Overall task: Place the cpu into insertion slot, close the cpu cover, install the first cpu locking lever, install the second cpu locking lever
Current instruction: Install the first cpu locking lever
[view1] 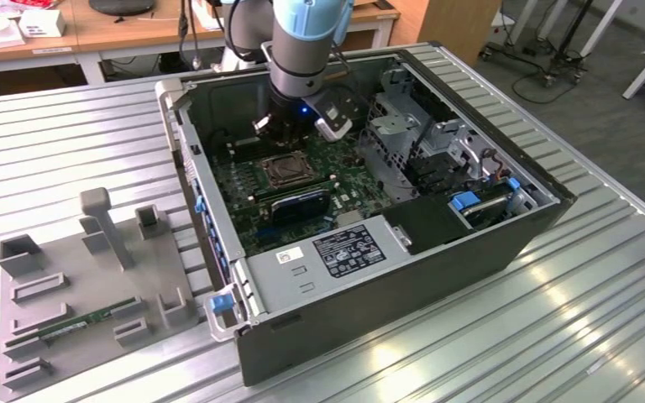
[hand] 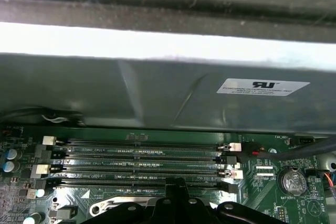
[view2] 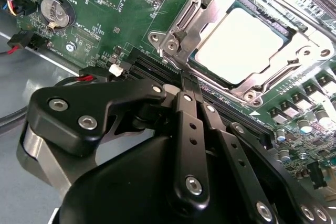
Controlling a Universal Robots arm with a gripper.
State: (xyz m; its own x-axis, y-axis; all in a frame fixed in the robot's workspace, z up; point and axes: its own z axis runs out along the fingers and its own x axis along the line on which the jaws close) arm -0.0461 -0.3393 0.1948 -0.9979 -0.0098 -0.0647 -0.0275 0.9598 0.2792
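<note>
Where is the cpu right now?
In the second wrist view the cpu sits in the insertion slot on the motherboard, framed by the cpu cover, just beyond the gripper.

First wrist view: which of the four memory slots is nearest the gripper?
The black-latched memory slot beside the insertion slot. The gripper sits right at it, while the other three slots lie farther toward the case wall.

Slatted metal table, open computer case; grey fixture tray
</note>
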